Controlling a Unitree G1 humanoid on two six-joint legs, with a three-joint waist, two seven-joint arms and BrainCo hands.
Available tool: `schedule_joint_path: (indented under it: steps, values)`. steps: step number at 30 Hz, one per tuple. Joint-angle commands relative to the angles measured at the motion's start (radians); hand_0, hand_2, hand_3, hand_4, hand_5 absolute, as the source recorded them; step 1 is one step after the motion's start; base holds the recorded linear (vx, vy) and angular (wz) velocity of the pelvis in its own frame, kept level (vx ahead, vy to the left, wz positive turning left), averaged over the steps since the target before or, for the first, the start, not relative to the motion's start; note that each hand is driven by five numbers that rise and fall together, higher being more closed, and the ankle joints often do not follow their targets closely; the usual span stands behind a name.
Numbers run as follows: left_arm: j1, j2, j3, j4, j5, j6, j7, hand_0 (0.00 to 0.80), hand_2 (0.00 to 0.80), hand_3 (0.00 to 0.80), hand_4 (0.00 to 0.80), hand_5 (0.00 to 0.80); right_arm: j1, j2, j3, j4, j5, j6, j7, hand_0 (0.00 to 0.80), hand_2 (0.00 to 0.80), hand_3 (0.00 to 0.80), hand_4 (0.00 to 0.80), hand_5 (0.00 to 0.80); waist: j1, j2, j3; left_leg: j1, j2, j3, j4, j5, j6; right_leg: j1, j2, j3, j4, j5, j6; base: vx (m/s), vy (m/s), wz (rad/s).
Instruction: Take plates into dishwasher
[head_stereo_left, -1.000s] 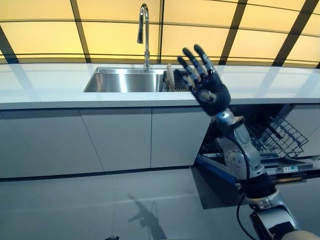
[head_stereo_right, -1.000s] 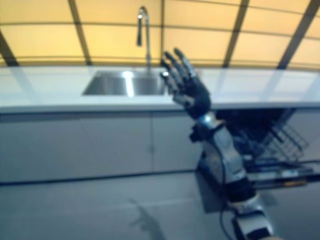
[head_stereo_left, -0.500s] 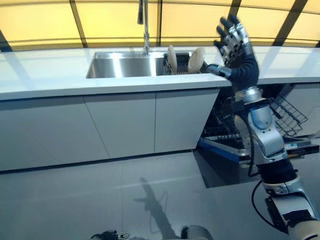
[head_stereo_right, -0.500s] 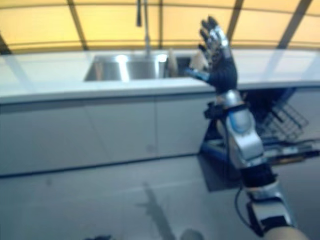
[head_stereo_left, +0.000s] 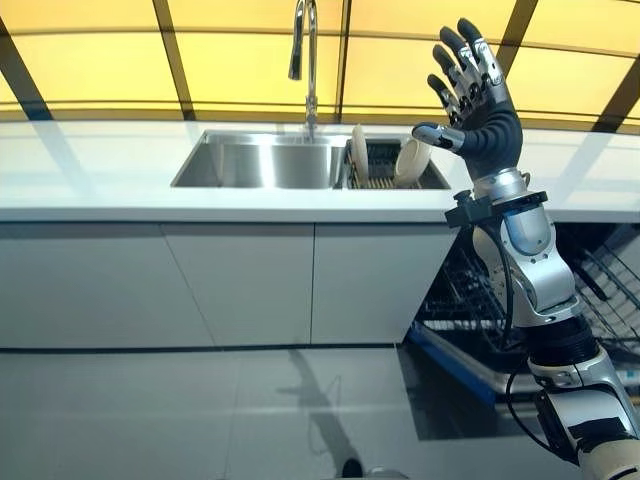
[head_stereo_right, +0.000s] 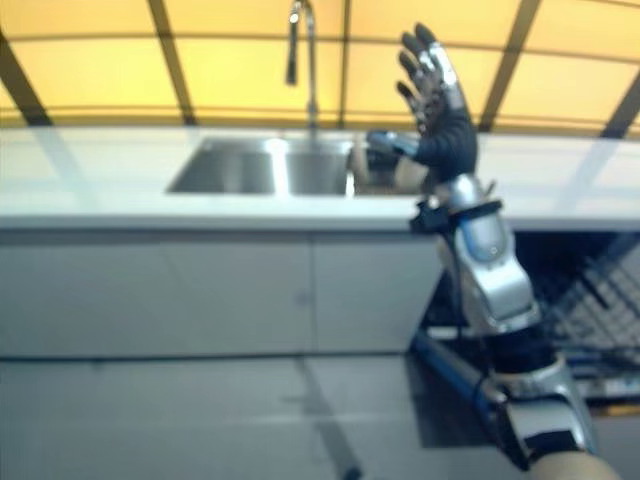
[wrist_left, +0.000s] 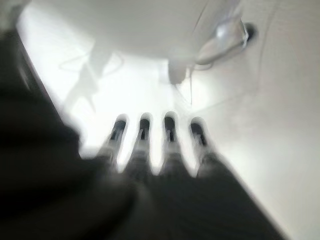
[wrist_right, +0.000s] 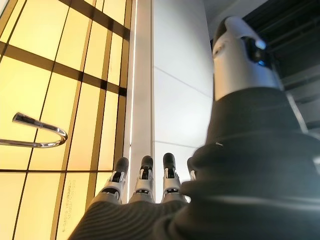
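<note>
While your right hand (head_stereo_left: 478, 110) hangs spread and empty above the counter's front edge, the plates (head_stereo_left: 359, 153) stand on edge in the sink's right-end rack (head_stereo_left: 380, 168), just left and below; left hand (wrist_left: 160, 145) idle, fingers straight.

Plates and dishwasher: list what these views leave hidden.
- Plates in the sink rack: how many, too small, partly behind the right hand.
- Dishwasher rack: cut by the eye views' edge, behind the arm.
- Left hand: blurred; its surroundings unclear.

Right robot hand (head_stereo_left: 478, 110): silver fingers, dark tips, dark ribbed cover over back and wrist; silver-grey arm segments, black joint collars.
</note>
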Motion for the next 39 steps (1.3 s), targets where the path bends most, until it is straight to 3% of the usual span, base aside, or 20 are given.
schedule_joint_path:
  steps: [1, 3, 4, 5, 7, 10, 13, 15, 18, 19, 21, 22, 24, 25, 29, 30, 31, 34, 37, 39]
  values:
    - [0.008, 0.026, -0.039, -0.057, -0.016, -0.048, 0.031, 0.0, 0.0, 0.0, 0.0, 0.0, -0.071, -0.007, 0.004, 0.002, 0.004, -0.028, -0.037, 0.0, 0.0, 0.0, 0.0, 0.0, 0.039, -0.084, 0.033, -0.061, -0.002, 0.118, 0.138, 0.123, 0.09, 0.06, -0.044, -0.03, -0.067, 0.025, 0.017, 0.326, -0.137, -0.3]
    - [-0.008, 0.039, -0.041, -0.085, -0.027, -0.047, 0.03, 0.0, 0.0, 0.0, 0.0, 0.0, -0.087, -0.008, 0.015, 0.007, -0.02, -0.015, -0.066, 0.0, 0.0, 0.0, 0.0, 0.0, 0.071, -0.071, 0.063, -0.098, 0.034, 0.148, -0.105, 0.088, 0.112, 0.118, -0.024, -0.021, -0.089, -0.002, 0.028, 0.34, -0.03, -0.07]
    - [-0.012, 0.042, -0.042, -0.092, -0.028, -0.041, 0.029, 0.0, 0.0, 0.0, 0.0, 0.0, -0.094, -0.007, 0.018, 0.011, -0.024, -0.01, -0.071, 0.0, 0.0, 0.0, 0.0, 0.0, 0.074, -0.073, 0.064, -0.099, 0.033, 0.156, -0.156, 0.088, 0.117, 0.12, -0.026, -0.019, -0.091, -0.006, 0.03, 0.321, 0.047, 0.01]
    - [-0.018, 0.047, -0.041, -0.103, -0.029, -0.03, 0.024, 0.0, 0.0, 0.0, 0.0, 0.0, -0.111, -0.007, 0.026, 0.017, -0.025, 0.006, -0.079, 0.0, 0.0, 0.0, 0.0, 0.0, 0.081, -0.065, 0.064, -0.093, 0.038, 0.173, -0.301, 0.096, 0.116, 0.131, -0.017, -0.01, -0.093, -0.024, 0.036, 0.433, 0.122, -0.03]
    - [-0.023, 0.05, -0.032, -0.12, -0.033, -0.002, 0.013, 0.0, 0.0, 0.0, 0.0, 0.0, -0.155, -0.013, 0.049, 0.051, -0.022, 0.037, -0.098, 0.0, 0.0, 0.0, 0.0, 0.0, 0.104, -0.036, 0.058, -0.095, 0.018, 0.151, -0.642, 0.14, 0.107, 0.149, 0.015, 0.045, -0.089, -0.054, 0.052, 0.584, 0.199, -0.21]
    - [0.006, 0.038, -0.025, -0.13, -0.042, -0.003, 0.03, 0.0, 0.0, 0.0, 0.0, 0.0, -0.162, -0.017, 0.061, 0.081, -0.023, 0.036, -0.089, 0.0, 0.0, 0.0, 0.0, 0.0, 0.136, -0.016, 0.052, -0.134, 0.01, 0.116, -0.885, 0.241, 0.093, 0.194, 0.048, 0.117, -0.069, -0.094, 0.052, 0.51, 0.154, -0.36]
    - [0.039, 0.033, -0.015, -0.13, -0.04, -0.027, 0.047, 0.0, 0.0, 0.0, 0.0, 0.0, -0.154, -0.051, 0.052, 0.098, 0.007, 0.027, -0.065, 0.0, 0.0, 0.0, 0.0, 0.0, 0.151, -0.013, 0.056, -0.209, 0.014, 0.133, -0.861, 0.285, 0.084, 0.248, 0.066, 0.167, -0.046, -0.147, 0.048, 0.457, 0.167, -0.43]
    - [0.039, 0.035, -0.012, -0.121, -0.064, -0.036, 0.043, 0.0, 0.0, 0.0, 0.0, 0.0, -0.162, -0.081, 0.051, 0.116, 0.034, 0.019, -0.053, 0.0, 0.0, 0.0, 0.0, 0.0, 0.149, -0.019, 0.049, -0.21, 0.018, 0.154, -0.808, 0.255, 0.109, 0.262, 0.048, 0.172, -0.023, -0.178, 0.053, 0.45, 0.275, -0.48]
    - [0.025, 0.036, -0.014, -0.111, -0.073, -0.011, 0.042, 0.0, 0.0, 0.0, 0.0, 0.0, -0.121, -0.073, 0.02, 0.114, 0.037, 0.003, -0.033, 0.0, 0.0, 0.0, 0.0, 0.0, 0.142, -0.036, 0.03, -0.173, 0.004, 0.159, -0.731, 0.166, 0.159, 0.275, -0.002, 0.141, 0.049, -0.218, 0.082, 0.439, 0.293, -0.42]
    - [0.022, 0.042, -0.028, -0.102, -0.062, -0.01, 0.042, 0.0, 0.0, 0.0, 0.0, 0.0, -0.086, -0.073, -0.008, 0.092, 0.043, 0.012, -0.047, 0.0, 0.0, 0.0, 0.0, 0.0, 0.139, -0.061, 0.012, -0.132, -0.033, 0.16, -0.737, 0.139, 0.196, 0.279, -0.045, 0.123, 0.134, -0.149, 0.122, 0.518, 0.362, -0.43]
    - [0.012, 0.046, -0.04, -0.089, -0.071, -0.014, 0.045, 0.0, 0.0, 0.0, 0.0, 0.0, -0.045, -0.067, -0.037, 0.077, 0.038, 0.016, -0.044, 0.0, 0.0, 0.0, 0.0, 0.0, 0.129, -0.063, -0.004, -0.081, -0.058, 0.162, -0.775, 0.134, 0.22, 0.222, -0.089, 0.09, 0.312, -0.022, 0.151, 0.375, 0.31, -0.12]
    - [0.01, 0.046, -0.042, -0.087, -0.073, -0.015, 0.045, 0.0, 0.0, 0.0, 0.0, 0.0, -0.038, -0.067, -0.043, 0.076, 0.036, 0.016, -0.044, 0.0, 0.0, 0.0, 0.0, 0.0, 0.127, -0.059, -0.008, -0.073, -0.057, 0.161, -0.783, 0.135, 0.221, 0.205, -0.091, 0.088, 0.331, 0.001, 0.152, 0.27, 0.28, 0.02]
    - [0.0, 0.058, -0.052, -0.086, -0.067, -0.015, 0.04, 0.0, 0.0, 0.0, 0.0, 0.0, 0.007, -0.065, -0.076, 0.056, 0.035, 0.019, -0.034, 0.0, 0.0, 0.0, 0.0, 0.0, 0.102, -0.013, -0.01, 0.003, -0.051, 0.157, -0.827, 0.117, 0.235, 0.077, -0.112, 0.064, 0.585, 0.045, 0.151, 0.352, 0.382, -0.09]
    - [-0.002, 0.065, -0.058, -0.093, -0.064, -0.01, 0.038, 0.0, 0.0, 0.0, 0.0, 0.0, 0.009, -0.066, -0.08, 0.059, 0.037, 0.02, -0.035, 0.0, 0.0, 0.0, 0.0, 0.0, 0.094, -0.004, -0.007, 0.028, -0.053, 0.154, -0.841, 0.111, 0.238, 0.03, -0.112, 0.061, 0.615, 0.051, 0.151, 0.331, 0.319, 0.04]
    - [-0.02, 0.088, -0.059, -0.107, -0.064, 0.004, 0.033, 0.0, 0.0, 0.0, 0.0, 0.0, -0.014, -0.084, -0.084, 0.1, 0.049, 0.032, -0.052, 0.0, 0.0, 0.0, 0.0, 0.0, 0.068, 0.01, 0.009, 0.115, -0.061, 0.118, -0.89, 0.097, 0.231, -0.059, -0.112, 0.014, 0.427, -0.029, 0.123, 0.222, 0.076, 0.1]
    - [-0.023, 0.089, -0.057, -0.108, -0.063, 0.006, 0.034, 0.0, 0.0, 0.0, 0.0, 0.0, -0.019, -0.085, -0.084, 0.105, 0.051, 0.036, -0.054, 0.0, 0.0, 0.0, 0.0, 0.0, 0.067, 0.012, 0.009, 0.118, -0.058, 0.114, -0.892, 0.097, 0.23, -0.061, -0.108, 0.011, 0.395, -0.025, 0.121, 0.196, -0.09, 0.26]
    - [-0.031, 0.093, -0.048, -0.103, -0.054, 0.007, 0.034, 0.0, 0.0, 0.0, 0.0, 0.0, -0.029, -0.089, -0.091, 0.127, 0.07, 0.052, -0.055, 0.0, 0.0, 0.0, 0.0, 0.0, 0.058, 0.005, 0.012, 0.138, -0.06, 0.089, -0.899, 0.083, 0.222, -0.079, -0.105, 0.013, 0.247, -0.014, 0.125, 0.181, -0.111, 0.28]
    - [-0.038, 0.092, -0.037, -0.102, -0.048, 0.011, 0.043, 0.0, 0.0, 0.0, 0.0, 0.0, -0.025, -0.076, -0.084, 0.134, 0.108, 0.091, -0.062, 0.0, 0.0, 0.0, 0.0, 0.0, 0.042, -0.008, 0.02, 0.155, -0.063, 0.072, -0.9, 0.053, 0.208, -0.074, -0.08, 0.026, 0.036, 0.016, 0.149, 0.157, -0.109, 0.13]
    - [-0.035, 0.093, -0.026, -0.111, -0.055, 0.023, 0.049, 0.0, 0.0, 0.0, 0.0, 0.0, -0.034, -0.065, -0.072, 0.132, 0.152, 0.144, -0.084, 0.0, 0.0, 0.0, 0.0, 0.0, 0.031, -0.016, 0.028, 0.177, -0.069, 0.067, -0.9, 0.027, 0.208, -0.115, -0.078, 0.029, 0.014, 0.087, 0.17, 0.104, -0.082, -0.02]
    - [-0.034, 0.095, -0.027, -0.115, -0.046, 0.032, 0.044, 0.0, 0.0, 0.0, 0.0, 0.0, -0.03, -0.07, -0.079, 0.139, 0.158, 0.154, -0.098, 0.0, 0.0, 0.0, 0.0, 0.0, 0.024, -0.017, 0.026, 0.179, -0.065, 0.048, -0.9, 0.025, 0.211, -0.105, -0.062, 0.067, 0.004, 0.058, 0.163, 0.107, -0.089, 0.07]
